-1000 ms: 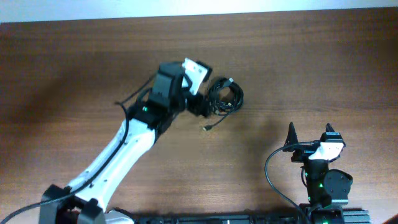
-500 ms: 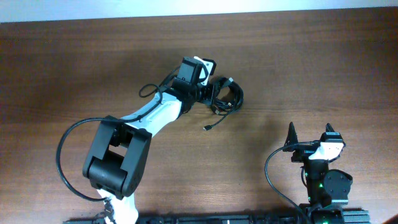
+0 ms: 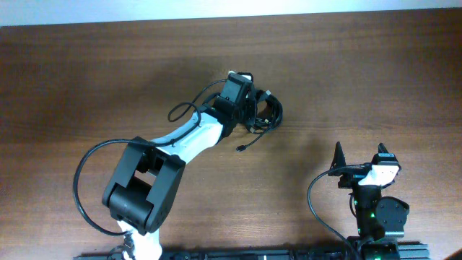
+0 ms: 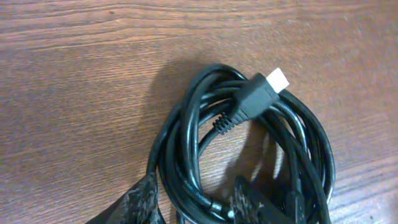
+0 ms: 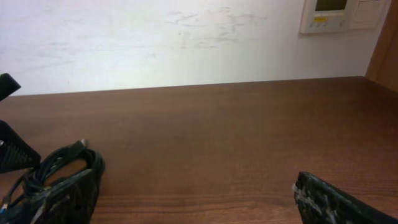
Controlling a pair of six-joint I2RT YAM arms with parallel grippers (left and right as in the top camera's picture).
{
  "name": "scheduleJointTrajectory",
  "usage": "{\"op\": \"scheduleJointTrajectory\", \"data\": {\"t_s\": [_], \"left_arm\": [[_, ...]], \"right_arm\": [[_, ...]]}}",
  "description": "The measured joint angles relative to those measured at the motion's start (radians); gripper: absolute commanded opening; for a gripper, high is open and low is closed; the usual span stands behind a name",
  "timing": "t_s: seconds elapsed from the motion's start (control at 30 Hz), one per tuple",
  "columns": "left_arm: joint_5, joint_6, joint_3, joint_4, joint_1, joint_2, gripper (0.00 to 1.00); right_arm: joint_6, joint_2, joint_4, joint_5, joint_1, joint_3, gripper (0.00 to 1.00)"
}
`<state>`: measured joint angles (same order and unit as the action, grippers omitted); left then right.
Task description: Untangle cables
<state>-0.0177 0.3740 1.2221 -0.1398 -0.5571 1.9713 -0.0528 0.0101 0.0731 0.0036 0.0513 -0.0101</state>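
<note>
The cables [image 3: 264, 112] lie as one small black coiled bundle on the wooden table, with a loose plug end [image 3: 242, 149] trailing toward the front. In the left wrist view the coil [image 4: 186, 162] sits in the lower middle of the frame, and a plug with a pale metal tip [image 4: 280, 79] rests on top. My left gripper [image 3: 247, 114] is down on the bundle's left side. Its fingers [image 4: 196, 208] are apart, with a few strands of the coil between them. My right gripper [image 3: 359, 160] is open and empty near the front right, far from the bundle, which shows in the right wrist view [image 5: 59, 165].
The left arm's own thicker wire [image 3: 184, 110] loops out beside its wrist. The table's far edge [image 3: 289, 16] meets a white wall. A wall panel [image 5: 336, 15] hangs behind the table.
My left arm has come down, bringing its gripper from the bundle's left edge onto the coil. The right arm and the bundle have not moved.
</note>
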Motion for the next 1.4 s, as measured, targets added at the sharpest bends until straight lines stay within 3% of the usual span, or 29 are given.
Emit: {"op": "scheduleJointTrajectory", "data": {"t_s": [0.07,0.27,0.37,0.4,0.57,0.83,0.9,1.0,1.03,1.07,1.1,1.13,1.17,1.3,1.4], "left_arm": [[0.008,0.019,0.000,0.003,0.000,0.002,0.47],[0.011,0.057,0.001,0.048,0.000,0.081,0.36],[0.011,0.066,0.001,0.050,0.000,0.081,0.03],[0.010,0.065,0.001,0.053,0.000,0.081,0.00],[0.016,0.068,0.011,0.027,-0.002,0.075,0.00],[0.181,0.066,0.003,-0.302,-0.003,-0.163,0.00],[0.192,0.150,0.004,-0.426,-0.003,-0.255,0.00],[0.193,0.454,0.007,-0.625,-0.003,-0.298,0.00],[0.191,0.562,0.006,-0.694,-0.003,-0.298,0.01],[0.190,0.677,0.002,-0.740,-0.003,-0.298,0.14],[0.190,0.734,0.001,-0.747,-0.003,-0.298,0.36],[0.188,0.788,0.001,-0.747,-0.003,-0.298,0.77],[0.187,0.830,0.001,-0.747,-0.003,-0.298,0.99],[0.190,0.876,0.001,-0.779,-0.003,-0.298,0.99],[0.222,0.766,0.001,-0.780,-0.003,-0.298,0.99]], "right_arm": [[0.000,0.000,0.000,0.000,0.000,0.000,0.99],[0.000,0.000,0.000,0.000,0.000,0.000,0.99],[0.000,0.000,0.000,0.000,0.000,0.000,0.99],[0.000,0.000,0.000,0.000,0.000,0.000,0.99],[0.000,0.000,0.000,0.000,0.000,0.000,0.99],[0.000,0.000,0.000,0.000,0.000,0.000,0.99],[0.000,0.000,0.000,0.000,0.000,0.000,0.99],[0.000,0.000,0.000,0.000,0.000,0.000,0.99],[0.000,0.001,0.000,0.000,0.000,0.000,0.99],[0.000,0.001,0.000,0.000,0.000,0.000,0.99],[0.000,0.001,0.000,0.000,0.000,0.000,0.99],[0.000,0.001,0.000,0.000,0.000,0.000,0.99],[0.000,0.001,0.000,0.000,0.000,0.000,0.99],[0.000,0.001,0.000,0.000,0.000,0.000,0.99],[0.000,0.001,0.000,0.000,0.000,0.000,0.99]]}}
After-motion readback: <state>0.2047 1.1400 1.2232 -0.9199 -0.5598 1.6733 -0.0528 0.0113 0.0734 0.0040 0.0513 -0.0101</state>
